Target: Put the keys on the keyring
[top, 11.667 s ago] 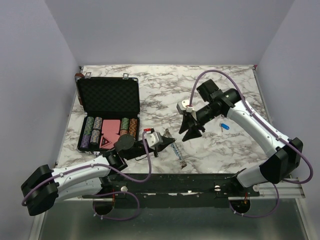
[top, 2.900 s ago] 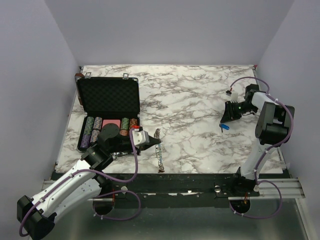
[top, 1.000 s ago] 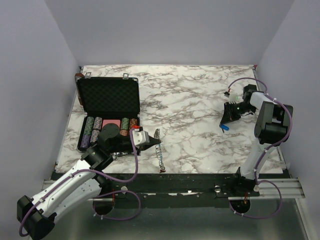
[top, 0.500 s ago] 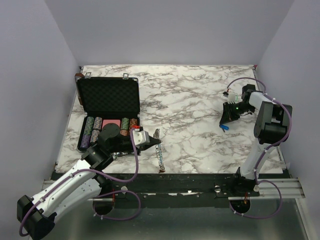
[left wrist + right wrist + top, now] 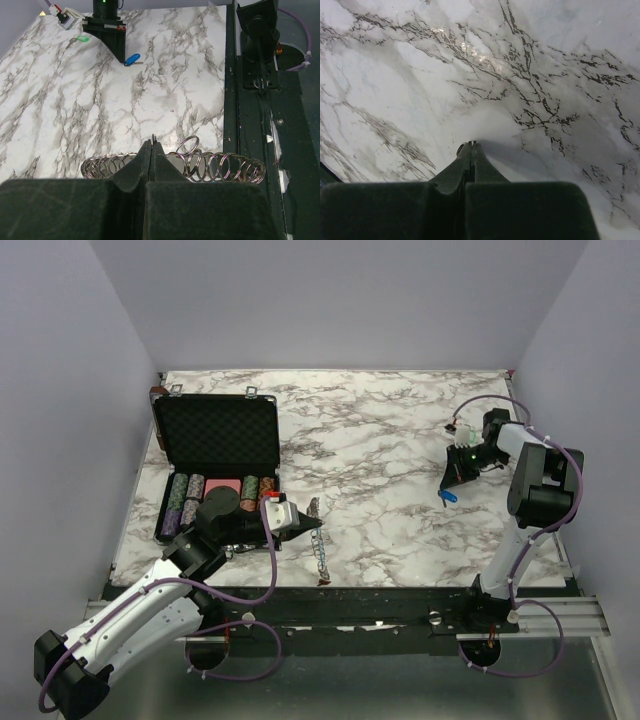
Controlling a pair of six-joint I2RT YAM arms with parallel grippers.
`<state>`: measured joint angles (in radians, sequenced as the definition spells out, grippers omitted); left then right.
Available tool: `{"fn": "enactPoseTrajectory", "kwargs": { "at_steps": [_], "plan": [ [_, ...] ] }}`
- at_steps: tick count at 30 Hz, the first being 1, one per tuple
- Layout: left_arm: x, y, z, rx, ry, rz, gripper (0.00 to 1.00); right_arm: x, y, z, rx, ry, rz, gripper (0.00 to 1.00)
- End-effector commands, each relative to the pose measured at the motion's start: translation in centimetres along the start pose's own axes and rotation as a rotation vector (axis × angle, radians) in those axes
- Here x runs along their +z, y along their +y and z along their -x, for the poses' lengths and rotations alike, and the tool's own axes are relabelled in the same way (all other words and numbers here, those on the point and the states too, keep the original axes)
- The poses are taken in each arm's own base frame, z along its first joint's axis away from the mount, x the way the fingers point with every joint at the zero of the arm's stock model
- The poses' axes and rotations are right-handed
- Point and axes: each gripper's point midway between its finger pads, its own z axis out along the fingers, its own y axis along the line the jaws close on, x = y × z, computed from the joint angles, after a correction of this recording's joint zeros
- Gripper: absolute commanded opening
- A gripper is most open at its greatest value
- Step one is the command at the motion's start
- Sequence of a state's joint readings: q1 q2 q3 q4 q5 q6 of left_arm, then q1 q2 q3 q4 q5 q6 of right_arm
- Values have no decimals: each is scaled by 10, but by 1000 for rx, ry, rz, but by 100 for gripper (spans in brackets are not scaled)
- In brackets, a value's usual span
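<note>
At the near edge of the white, grey-veined marble bench [image 5: 380, 440], the left tool [image 5: 312, 527] is raised well clear of the surface, its two black fingers pressed together. In the left wrist view a thin sliver of metal shows at the tips of the left tool [image 5: 152, 144], so it appears to be pinching the keyring [image 5: 220, 167], a long chain of linked silver wire rings. The chain hangs in the air on both sides of the fingertips, with one ring standing up just right of them. From above, the keyring [image 5: 321, 558] appears to run from the bench's front edge away past the tool's tip.

Left of that, behind the left arm's wrist, a black foam-lined case [image 5: 215, 435] stands open with its lid upright. Rows of round striped poker chips [image 5: 185, 498] fill its tray.

Well apart, on the right side of the bench, the right tool [image 5: 446, 483] points down at the surface. Its own camera shows the right tool [image 5: 471, 146] closed over bare marble, with nothing visibly held. A tiny blue-headed key [image 5: 447, 495] lies flat just beside its tip; I cannot tell whether they touch. In the left wrist view this blue-headed key [image 5: 132, 59] sits at the point of the black fingers. Farther off, a tiny green-headed key [image 5: 80, 39] lies by the right arm's white connector [image 5: 65, 17].
</note>
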<state>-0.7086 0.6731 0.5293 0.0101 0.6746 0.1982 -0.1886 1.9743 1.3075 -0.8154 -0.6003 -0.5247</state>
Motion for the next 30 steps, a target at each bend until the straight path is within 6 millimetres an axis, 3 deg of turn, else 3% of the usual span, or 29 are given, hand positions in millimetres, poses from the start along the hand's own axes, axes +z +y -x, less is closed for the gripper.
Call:
{"fn": "enactPoseTrajectory", "kwargs": {
  "at_steps": [1, 12, 18, 27, 30],
  "plan": [
    [-1, 2, 23, 57, -54, -10, 0, -5, 11, 2, -27, -9, 25, 1],
    [0, 4, 22, 60, -53, -3, 0, -47, 61, 43, -213, -216, 147, 1],
    [-1, 5, 23, 64, -68, 6, 0, -78, 103, 63, -350, -357, 262, 1],
    [-1, 4, 27, 63, -87, 8, 0, -99, 143, 56, -541, -469, 360, 1],
    [-2, 5, 27, 66, -89, 10, 0, -98, 130, 59, -497, -432, 267, 0]
  ]
}}
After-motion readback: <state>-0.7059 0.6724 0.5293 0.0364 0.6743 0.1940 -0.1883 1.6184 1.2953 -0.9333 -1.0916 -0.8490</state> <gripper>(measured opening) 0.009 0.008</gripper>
